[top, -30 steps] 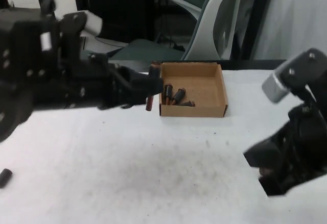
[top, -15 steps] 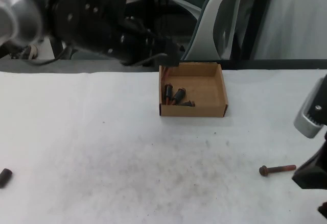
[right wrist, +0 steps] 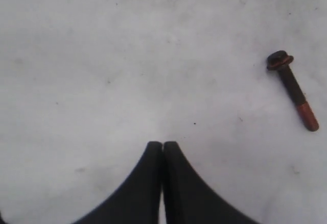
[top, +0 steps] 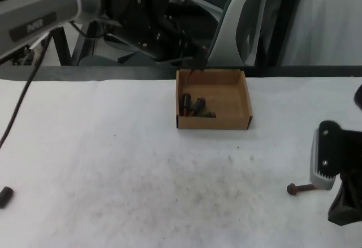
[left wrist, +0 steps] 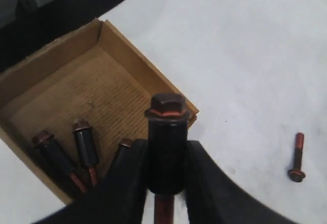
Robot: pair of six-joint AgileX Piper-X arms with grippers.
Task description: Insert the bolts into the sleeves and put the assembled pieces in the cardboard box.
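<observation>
While the left gripper hangs over the far left corner of the cardboard box, its fingers are closed tight on an assembled piece. Dark sleeve body pinched between the two fingers, hex bolt head poking out one end, reddish shank tip out the other. Left arm comes in from beyond the box's far left side. Inside the box, three more assembled pieces lie close together in its left half, toward the front wall; the right half of the box floor is bare cardboard. Right gripper is fully closed, fingertips pressed together, nothing held; it is over the white tabletop, well to the right of the box and nearer the camera than it. Right arm shows at that same spot, right of and in front of the box. A loose bolt lies flat on the tabletop right of the box and in front of it, well apart from it, just beside the right arm; the right gripper is near it, not touching. A loose sleeve lies far left of the box, in front of it. An office chair stands behind the box, past the tabletop.
</observation>
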